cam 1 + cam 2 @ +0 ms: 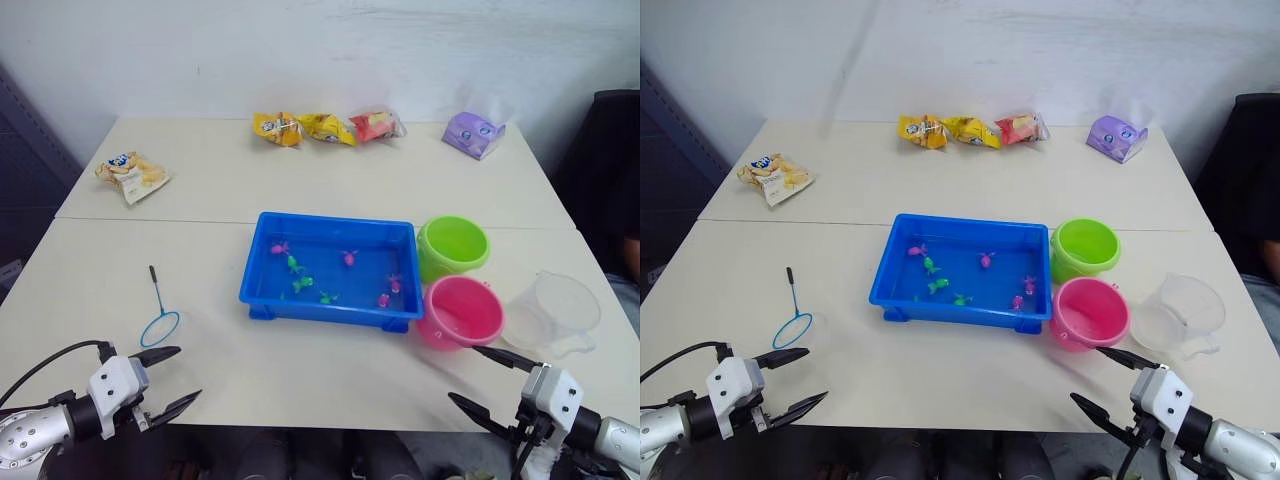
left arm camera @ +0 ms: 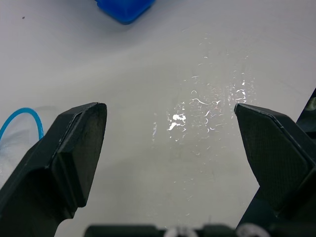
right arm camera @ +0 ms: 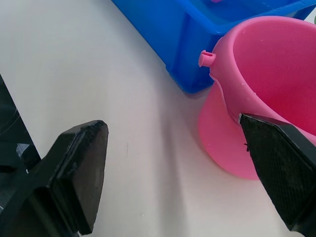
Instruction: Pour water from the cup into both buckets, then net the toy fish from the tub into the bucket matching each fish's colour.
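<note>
Left wrist view alone shows droplets (image 2: 207, 106) on the table (image 2: 148, 59) — between spread fingers (image 2: 79, 143).

White wrists (black cable), black fingers (image 1: 165, 353)

We see a matt, smooth, cream table (image 1: 300, 380) with a patch of glistening water droplets (image 2: 207, 106) on it. The tub (image 1: 262, 290) is glossy blue plastic, and the pink bucket (image 3: 256, 98) and green bucket (image 1: 452, 246) look like smooth, slightly shiny plastic. The cup (image 1: 555, 312) is clear, faintly cloudy plastic. Our left gripper's fingers (image 2: 81, 143) carry matt black, finely textured pads. The snack packets (image 1: 325, 128) are shiny, crinkled foil or plastic.
</note>
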{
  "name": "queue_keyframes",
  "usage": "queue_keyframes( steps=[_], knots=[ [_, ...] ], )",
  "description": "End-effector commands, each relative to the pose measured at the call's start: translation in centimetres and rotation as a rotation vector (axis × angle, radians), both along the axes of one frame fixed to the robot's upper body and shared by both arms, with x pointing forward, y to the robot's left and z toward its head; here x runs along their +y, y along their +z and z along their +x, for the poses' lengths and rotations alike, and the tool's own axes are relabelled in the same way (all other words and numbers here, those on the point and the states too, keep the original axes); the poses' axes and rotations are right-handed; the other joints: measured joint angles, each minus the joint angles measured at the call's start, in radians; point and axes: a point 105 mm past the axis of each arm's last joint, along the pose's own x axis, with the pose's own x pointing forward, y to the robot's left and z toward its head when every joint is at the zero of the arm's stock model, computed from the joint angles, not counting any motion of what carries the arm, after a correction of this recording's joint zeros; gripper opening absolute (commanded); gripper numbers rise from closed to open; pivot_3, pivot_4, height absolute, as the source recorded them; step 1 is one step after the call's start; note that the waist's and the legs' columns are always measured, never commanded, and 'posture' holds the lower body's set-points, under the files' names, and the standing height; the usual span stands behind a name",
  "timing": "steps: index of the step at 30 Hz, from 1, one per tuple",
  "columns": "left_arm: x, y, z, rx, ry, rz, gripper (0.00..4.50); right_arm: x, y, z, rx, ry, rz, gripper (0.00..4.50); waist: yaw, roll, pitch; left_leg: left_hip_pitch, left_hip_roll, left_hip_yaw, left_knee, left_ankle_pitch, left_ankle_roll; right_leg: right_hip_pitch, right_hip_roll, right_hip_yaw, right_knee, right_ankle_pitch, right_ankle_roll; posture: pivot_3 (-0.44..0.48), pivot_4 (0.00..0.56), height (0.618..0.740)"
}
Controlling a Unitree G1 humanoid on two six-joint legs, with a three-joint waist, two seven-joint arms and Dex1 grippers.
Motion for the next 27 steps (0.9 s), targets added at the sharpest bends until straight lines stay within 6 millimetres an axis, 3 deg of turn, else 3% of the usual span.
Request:
queue_keyframes(
  steps=[1,4,10,14,19,22,27],
  knots=[
    [-1.0,0.9,-0.1,0.012,-0.033,-0.062,4.45,0.1,0.3,0.1,-0.019,-0.011,0.013,4.50,0.000,0.000,0.000,0.000,0.000,0.000,0.000,0.000,0.000,0.000,0.000,0.000,0.000,0.000,0.000,0.000,0.150,0.740],
    [-3.4,2.9,-0.3,0.085,-0.082,-0.259,4.45,0.0,0.3,0.2,-0.028,-0.055,0.035,4.50,-0.001,0.000,0.000,0.000,0.000,0.000,0.000,0.000,0.000,0.000,0.000,0.000,0.000,0.000,0.000,0.000,0.150,0.740],
    [-8.9,5.7,0.0,0.100,-0.224,-0.392,4.45,-2.3,0.5,-0.4,-0.047,-0.321,0.154,4.50,0.004,0.002,-0.001,-0.001,0.000,-0.001,0.000,0.000,0.000,0.000,0.000,-0.001,0.000,0.000,0.000,0.000,0.150,0.740],
    [-11.9,7.8,1.7,0.052,-0.299,-0.463,4.45,-6.7,0.3,-2.0,-0.113,-0.716,0.271,4.50,0.003,0.004,-0.001,0.000,0.000,-0.001,0.000,0.001,-0.001,0.001,0.000,-0.001,0.001,0.000,0.000,0.000,0.150,0.740],
    [-13.6,8.8,2.6,0.030,-0.373,-0.458,4.45,-11.0,-0.1,-3.2,-0.214,-1.064,0.359,4.50,-0.019,0.006,-0.002,0.001,0.000,0.001,0.000,0.001,-0.001,0.001,0.001,0.001,0.002,0.000,0.000,0.000,0.150,0.740],
    [-13.9,9.4,3.3,0.006,-0.403,-0.441,4.45,-13.7,-0.5,-3.0,-0.261,-1.248,0.401,4.50,-0.028,0.006,-0.002,0.001,0.000,0.001,0.000,0.002,-0.003,0.001,0.001,0.001,0.003,0.000,0.000,0.000,0.150,0.740],
    [-14.0,9.8,4.4,-0.035,-0.410,-0.428,4.45,-14.1,-1.0,-0.3,-0.234,-1.224,0.390,4.50,-0.025,0.010,-0.001,0.002,0.000,0.001,0.000,0.002,-0.003,0.000,0.001,0.001,0.004,0.000,0.000,0.000,0.150,0.740]
  ],
)
